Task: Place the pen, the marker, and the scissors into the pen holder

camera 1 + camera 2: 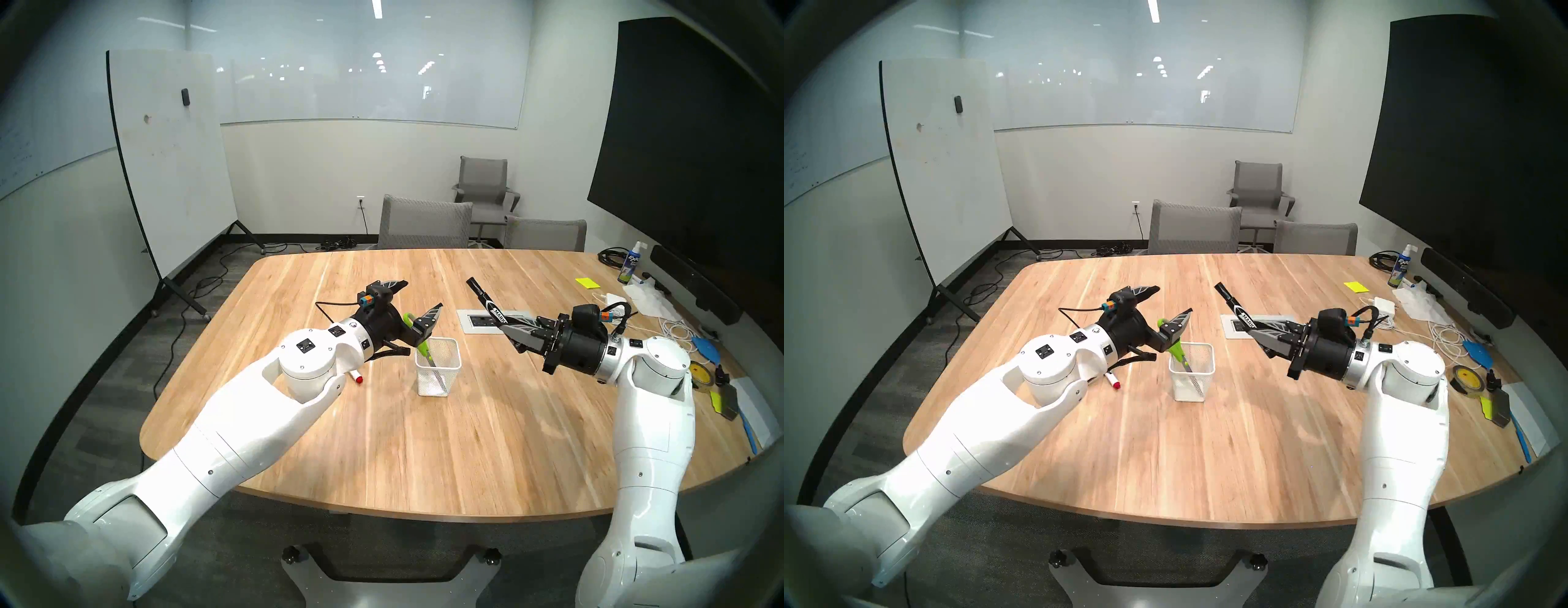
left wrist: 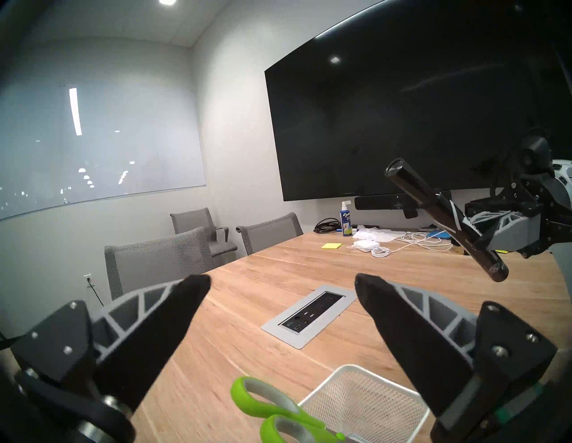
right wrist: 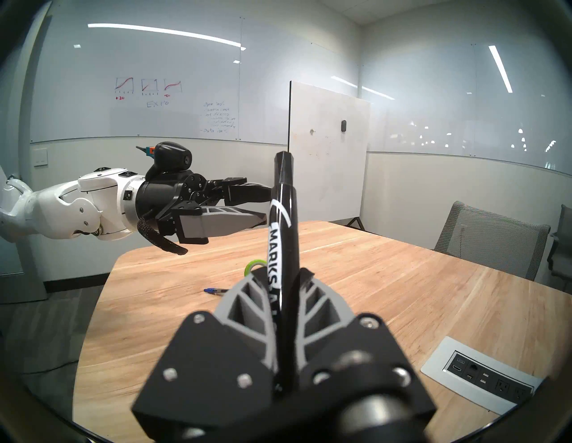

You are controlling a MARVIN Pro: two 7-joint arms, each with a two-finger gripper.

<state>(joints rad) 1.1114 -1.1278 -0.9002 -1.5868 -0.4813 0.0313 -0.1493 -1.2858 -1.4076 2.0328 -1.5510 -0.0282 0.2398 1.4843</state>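
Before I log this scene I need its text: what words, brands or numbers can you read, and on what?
"MARKS", rest hidden by the fingers: black marker gripped in the right gripper.
"EXPO": spray bottle on the table's far side.
"Expo" and "+20": handwriting on the wall whiteboard.
The whiteboard's note list is too blurred to read.

Left hand [image 2: 281, 280] spread wide above scissors [image 2: 280, 411] leaning in pen holder [image 2: 365, 399]; right hand [image 2: 483, 238] clamps black marker [image 2: 439, 213]

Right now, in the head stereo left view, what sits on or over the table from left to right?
Red-capped white marker → left gripper → white mesh pen holder holding the scissors → black marker → right gripper → yellow sticky notes.
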